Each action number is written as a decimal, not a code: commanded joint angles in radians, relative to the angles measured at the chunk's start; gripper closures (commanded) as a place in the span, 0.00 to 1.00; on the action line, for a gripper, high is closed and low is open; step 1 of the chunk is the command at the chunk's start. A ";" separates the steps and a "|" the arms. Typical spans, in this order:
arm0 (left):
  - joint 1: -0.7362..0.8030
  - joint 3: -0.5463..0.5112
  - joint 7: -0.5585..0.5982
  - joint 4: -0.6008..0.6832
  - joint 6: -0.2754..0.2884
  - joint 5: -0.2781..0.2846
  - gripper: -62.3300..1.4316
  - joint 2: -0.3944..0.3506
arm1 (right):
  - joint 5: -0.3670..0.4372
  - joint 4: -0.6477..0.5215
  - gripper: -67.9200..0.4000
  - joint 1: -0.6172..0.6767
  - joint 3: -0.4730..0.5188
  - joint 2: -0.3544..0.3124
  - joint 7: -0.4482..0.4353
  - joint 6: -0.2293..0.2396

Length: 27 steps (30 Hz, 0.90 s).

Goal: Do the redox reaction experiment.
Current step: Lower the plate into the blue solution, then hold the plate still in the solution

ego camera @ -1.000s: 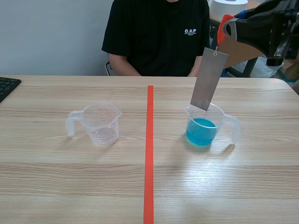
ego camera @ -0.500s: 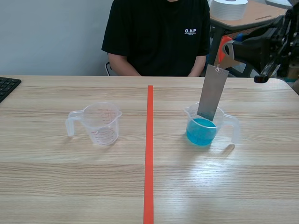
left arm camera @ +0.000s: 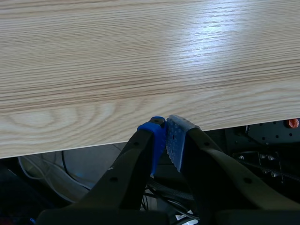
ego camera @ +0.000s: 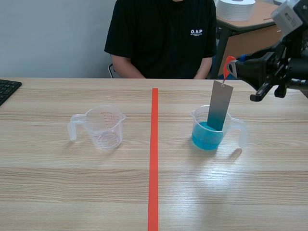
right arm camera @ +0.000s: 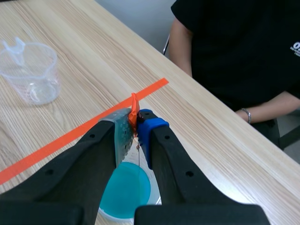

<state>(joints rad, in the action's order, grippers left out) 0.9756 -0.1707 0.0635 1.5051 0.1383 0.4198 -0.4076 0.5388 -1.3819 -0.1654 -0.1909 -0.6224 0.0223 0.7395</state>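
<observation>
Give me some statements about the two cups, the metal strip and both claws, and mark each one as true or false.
1. The metal strip's lower end dips into the blue liquid in the right cup. True.
2. The left cup also holds blue liquid. False: it looks empty.
3. The right claw is shut on the orange tab at the strip's top. True.
4. The left claw grips the left cup. False: it is shut on nothing, at the table's edge.

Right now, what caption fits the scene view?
Right gripper holds metal strip by its tag in cup of blue liquid.
</observation>
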 commanded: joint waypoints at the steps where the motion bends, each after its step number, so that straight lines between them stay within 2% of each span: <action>1: 0.010 0.000 0.014 0.006 0.003 0.003 0.90 -0.003 | -0.004 0.008 0.97 -0.012 0.005 -0.002 -0.032 0.006; 4: 0.010 0.000 0.014 0.006 0.003 0.003 0.90 -0.003 | -0.040 0.045 0.97 -0.012 -0.003 0.010 -0.072 0.006; 11: 0.010 0.000 0.014 0.006 0.003 0.003 0.90 -0.003 | -0.107 0.084 0.97 -0.012 -0.025 0.036 -0.101 0.006; 27: 0.010 0.000 0.014 0.006 0.003 0.003 0.90 -0.003 | -0.117 0.084 0.97 -0.012 -0.027 0.035 -0.108 0.006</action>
<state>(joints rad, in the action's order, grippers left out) 0.9756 -0.1707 0.0635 1.5051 0.1387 0.4198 -0.4076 0.4297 -1.2884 -0.1658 -0.2176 -0.5732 -0.0902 0.7383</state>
